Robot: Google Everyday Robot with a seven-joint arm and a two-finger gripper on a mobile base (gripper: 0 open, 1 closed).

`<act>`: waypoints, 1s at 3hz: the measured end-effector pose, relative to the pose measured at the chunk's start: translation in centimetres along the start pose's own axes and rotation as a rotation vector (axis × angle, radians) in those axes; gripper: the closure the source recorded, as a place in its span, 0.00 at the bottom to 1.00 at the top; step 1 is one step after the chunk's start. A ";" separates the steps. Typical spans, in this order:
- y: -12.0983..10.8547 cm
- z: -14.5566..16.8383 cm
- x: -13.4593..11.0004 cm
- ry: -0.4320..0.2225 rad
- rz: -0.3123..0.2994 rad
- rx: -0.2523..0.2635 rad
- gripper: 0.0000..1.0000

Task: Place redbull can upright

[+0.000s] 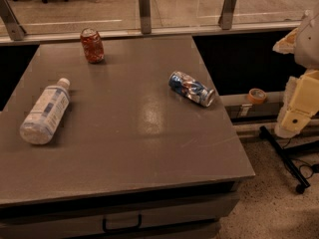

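The redbull can lies on its side on the grey table, near the right edge, with its silver top pointing to the front right. It is blue and silver and dented. My gripper is part of the cream-coloured arm at the right edge of the view. It hangs beyond the table's right side, above the floor, well apart from the can.
A red-orange can stands at the table's back left. A clear plastic bottle lies on its side at the left. A glass railing runs behind the table. A tape roll sits on a ledge and a black stand base on the floor, right.
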State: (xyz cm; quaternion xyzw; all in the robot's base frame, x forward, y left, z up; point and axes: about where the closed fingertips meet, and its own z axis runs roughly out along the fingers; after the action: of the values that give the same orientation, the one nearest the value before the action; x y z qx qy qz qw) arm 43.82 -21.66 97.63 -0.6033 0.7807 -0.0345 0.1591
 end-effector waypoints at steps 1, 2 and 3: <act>0.0 0.0 -0.1 0.000 0.000 0.001 0.00; -0.5 1.8 -2.0 -0.001 0.018 -0.035 0.00; -1.7 5.2 -4.1 -0.010 0.100 -0.056 0.00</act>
State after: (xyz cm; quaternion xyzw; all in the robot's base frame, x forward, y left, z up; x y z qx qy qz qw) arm 47.81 -17.44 93.93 -0.5680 0.8096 -0.0018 0.1479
